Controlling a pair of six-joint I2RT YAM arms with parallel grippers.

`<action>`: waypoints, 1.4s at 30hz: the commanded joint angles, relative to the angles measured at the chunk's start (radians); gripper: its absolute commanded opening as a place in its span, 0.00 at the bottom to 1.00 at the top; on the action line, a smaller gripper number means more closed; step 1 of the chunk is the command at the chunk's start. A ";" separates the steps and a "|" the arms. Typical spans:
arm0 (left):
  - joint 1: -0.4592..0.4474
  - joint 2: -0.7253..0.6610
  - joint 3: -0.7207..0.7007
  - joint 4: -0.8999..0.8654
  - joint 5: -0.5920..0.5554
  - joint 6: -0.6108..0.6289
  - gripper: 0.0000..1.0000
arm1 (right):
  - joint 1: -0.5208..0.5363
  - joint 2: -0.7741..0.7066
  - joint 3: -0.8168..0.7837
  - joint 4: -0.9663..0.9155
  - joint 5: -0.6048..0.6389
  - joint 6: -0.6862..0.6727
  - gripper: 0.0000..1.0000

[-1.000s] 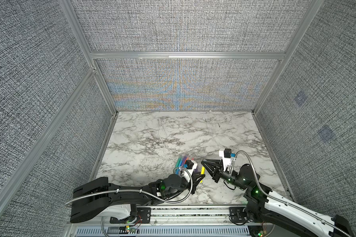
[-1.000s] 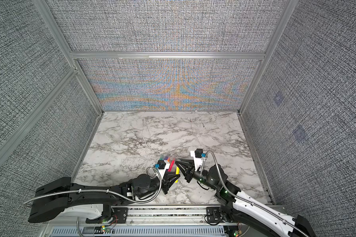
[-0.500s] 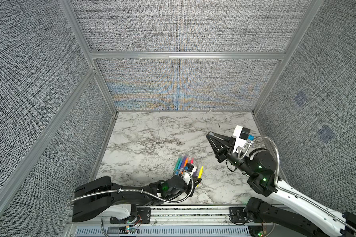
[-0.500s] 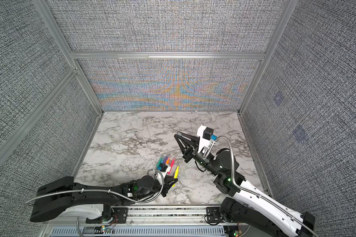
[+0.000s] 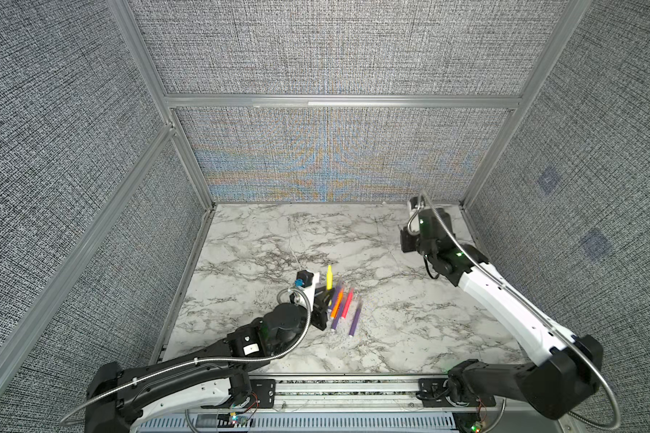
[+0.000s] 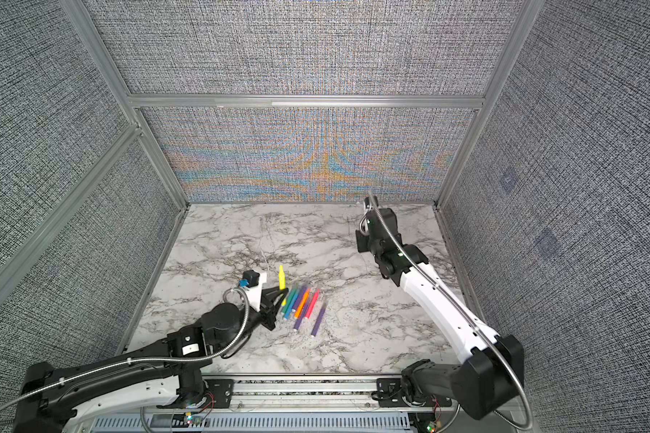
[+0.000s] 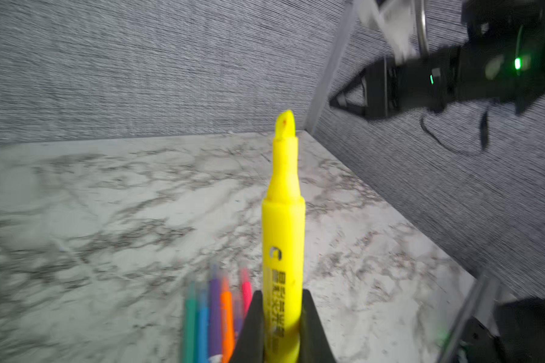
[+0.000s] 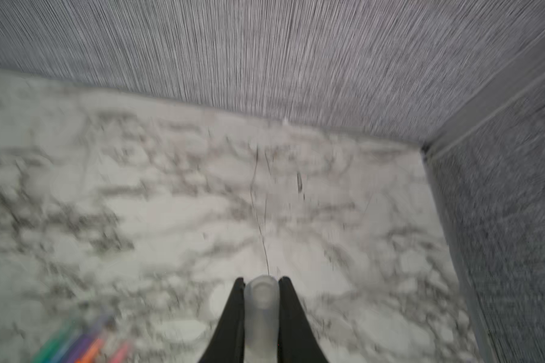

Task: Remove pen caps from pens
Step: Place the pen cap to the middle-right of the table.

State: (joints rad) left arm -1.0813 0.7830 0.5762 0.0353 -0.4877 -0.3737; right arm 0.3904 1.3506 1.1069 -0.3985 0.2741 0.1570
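The left gripper [image 7: 281, 295] was clamped on the lower barrel of a yellow pen [image 7: 283, 220], one black finger on each side of it. The pen stood nearly upright, its bare chisel tip uppermost with no cap on it. In both top views that same yellow pen [image 5: 329, 277] rose just above the gripper, near the middle of the marble desk [image 5: 278, 240], slightly toward the front.

The right gripper [image 8: 261, 279] was closed on a clear pen cap [image 8: 261, 305]. The pale tube was pinched between the two fingers, and its rounded end just showed past their tips. This gripper hung in the air over the far right part of the desk, close to the back corner and well apart from the yellow pen. The right wrist view was blurred, so the fine detail of the cap could not be made out.

The loose pens [image 6: 303, 303] lay side by side on the desk, just beside the left gripper on its right. From there outward they were green, blue, purple, orange, a second purple and pink. One more purple pen [image 6: 318, 318] lay a little apart from the row on the far side. I could not tell whether those still wore caps.
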 commanded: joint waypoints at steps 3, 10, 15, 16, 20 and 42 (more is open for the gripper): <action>0.197 0.003 0.115 -0.340 -0.069 0.096 0.00 | -0.104 0.128 -0.080 -0.009 -0.022 0.030 0.00; 0.547 0.127 0.234 -0.404 0.089 0.167 0.00 | -0.237 0.326 -0.003 -0.023 0.033 -0.025 0.00; 0.763 0.317 0.353 -0.394 0.246 0.210 0.00 | -0.284 0.424 0.050 -0.024 0.030 -0.047 0.00; 0.793 0.368 0.387 -0.402 0.259 0.218 0.00 | -0.285 0.441 0.061 -0.026 0.046 -0.055 0.00; 0.885 0.520 0.474 -0.401 0.314 0.234 0.00 | -0.292 0.476 0.073 -0.021 0.085 -0.065 0.00; 1.008 0.909 0.610 -0.445 0.377 0.300 0.03 | -0.309 0.661 0.156 0.000 0.132 -0.085 0.16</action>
State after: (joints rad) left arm -0.0750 1.6817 1.1740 -0.3950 -0.1089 -0.0929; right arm 0.0830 2.0022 1.2613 -0.3614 0.4305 0.0746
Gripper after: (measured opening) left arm 0.126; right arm 0.170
